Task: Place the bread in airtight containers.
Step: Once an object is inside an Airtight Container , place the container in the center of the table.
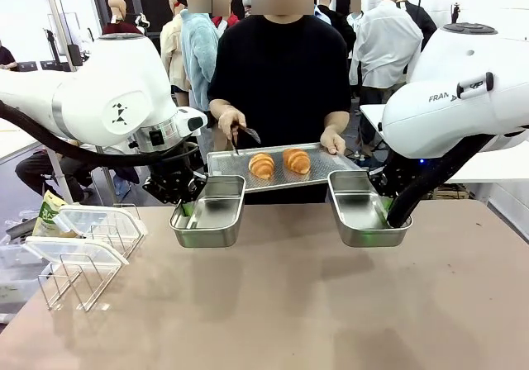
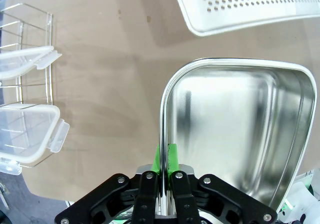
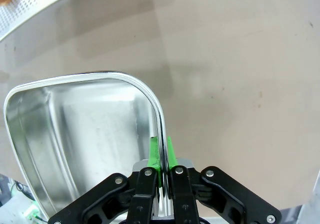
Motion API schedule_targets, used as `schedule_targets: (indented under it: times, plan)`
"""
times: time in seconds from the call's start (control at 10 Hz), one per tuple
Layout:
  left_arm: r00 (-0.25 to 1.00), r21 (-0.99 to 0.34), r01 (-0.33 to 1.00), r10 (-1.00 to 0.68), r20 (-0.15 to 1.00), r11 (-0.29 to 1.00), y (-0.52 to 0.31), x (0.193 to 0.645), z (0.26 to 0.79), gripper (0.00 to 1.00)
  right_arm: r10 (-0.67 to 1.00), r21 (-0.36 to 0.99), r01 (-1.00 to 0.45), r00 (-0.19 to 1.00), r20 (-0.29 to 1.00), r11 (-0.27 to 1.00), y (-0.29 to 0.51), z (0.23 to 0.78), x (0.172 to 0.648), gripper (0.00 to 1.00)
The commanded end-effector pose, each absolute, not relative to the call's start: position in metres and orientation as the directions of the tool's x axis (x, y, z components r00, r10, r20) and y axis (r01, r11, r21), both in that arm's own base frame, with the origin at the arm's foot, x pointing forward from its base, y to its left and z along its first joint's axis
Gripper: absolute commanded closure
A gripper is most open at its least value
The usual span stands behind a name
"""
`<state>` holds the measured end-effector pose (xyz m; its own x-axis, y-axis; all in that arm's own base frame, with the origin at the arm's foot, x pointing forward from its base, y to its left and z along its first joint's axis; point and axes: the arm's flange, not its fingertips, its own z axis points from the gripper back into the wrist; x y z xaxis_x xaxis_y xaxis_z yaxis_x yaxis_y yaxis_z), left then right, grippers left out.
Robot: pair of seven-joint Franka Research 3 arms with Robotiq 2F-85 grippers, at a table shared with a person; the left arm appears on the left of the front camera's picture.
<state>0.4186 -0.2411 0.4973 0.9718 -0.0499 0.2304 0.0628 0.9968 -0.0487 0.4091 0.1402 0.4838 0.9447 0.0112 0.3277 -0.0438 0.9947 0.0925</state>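
Pincers: my left pincer (image 2: 163, 156) is clamped on the rim of the left tin (image 2: 235, 134), my right pincer (image 3: 160, 151) on the rim of the right tin (image 3: 85, 134) | tins: both empty, lidless, at the far side of the bench (image 1: 289, 304) | bread: one bread roll (image 1: 261, 165) and a second roll (image 1: 297, 160) lie on the perforated tray (image 1: 223, 163), which a person's hand (image 1: 333, 141) holds just behind the tins.

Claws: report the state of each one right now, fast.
Left claw: closed, gripping the rim of the left tin.
Right claw: closed, gripping the rim of the right tin.
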Motion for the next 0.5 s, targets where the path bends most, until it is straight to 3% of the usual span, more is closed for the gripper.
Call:
schedule_targets:
  times: [0.0, 0.4]
  plan:
    - [0.971, -0.052, 0.061, -0.047, 0.236, 0.997, -0.24, 0.4197, 0.5009, 1.0, 0.003, 0.099, -0.038, 0.944, 0.331, 0.994, 0.1408, 0.4862, 0.4079, 1.0]
    - [0.971, -0.052, 0.061, -0.047, 0.236, 0.997, -0.24, 0.4197, 0.5009, 1.0, 0.003, 0.099, -0.038, 0.944, 0.331, 0.994, 0.1408, 0.4862, 0.4079, 1.0]
